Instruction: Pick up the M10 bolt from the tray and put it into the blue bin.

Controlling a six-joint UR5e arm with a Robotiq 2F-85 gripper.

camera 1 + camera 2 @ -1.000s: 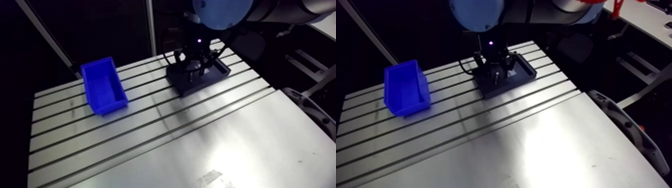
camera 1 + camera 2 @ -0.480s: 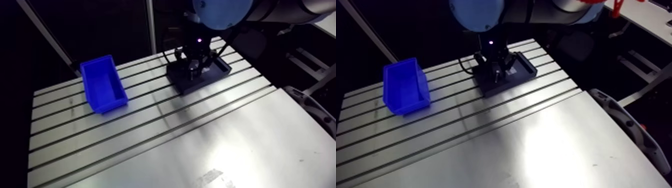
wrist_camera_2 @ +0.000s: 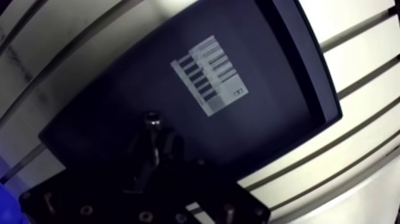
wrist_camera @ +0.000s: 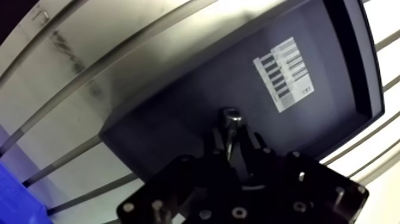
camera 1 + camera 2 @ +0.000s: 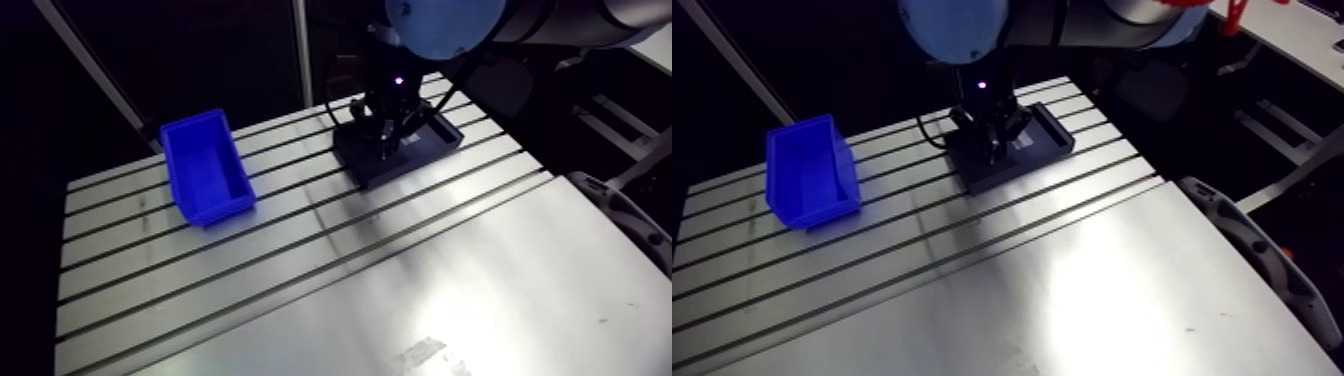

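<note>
The black tray [image 5: 400, 155] lies on the far side of the slotted table, with a white barcode label [image 4: 283, 74] on its floor. My gripper [image 4: 231, 140] hangs straight down over the tray's near half [image 5: 992, 148]. In the wrist view its two dark fingers are drawn together on the M10 bolt [image 4: 229, 119], a small metal bolt whose end pokes out ahead of the fingertips. Whether the bolt still touches the tray floor I cannot tell. The blue bin [image 5: 205, 175] stands open-topped, well to the left of the tray.
Long slots run across the aluminium table [image 5: 330, 250]. A strip of table with slots separates the tray from the blue bin. The bin's corner [image 4: 12, 193] just shows beside the gripper in the wrist view.
Earlier the fingers stood spread on either side of the upright bolt in the tray. They have drawn together onto it. The tray and bin have not moved.
</note>
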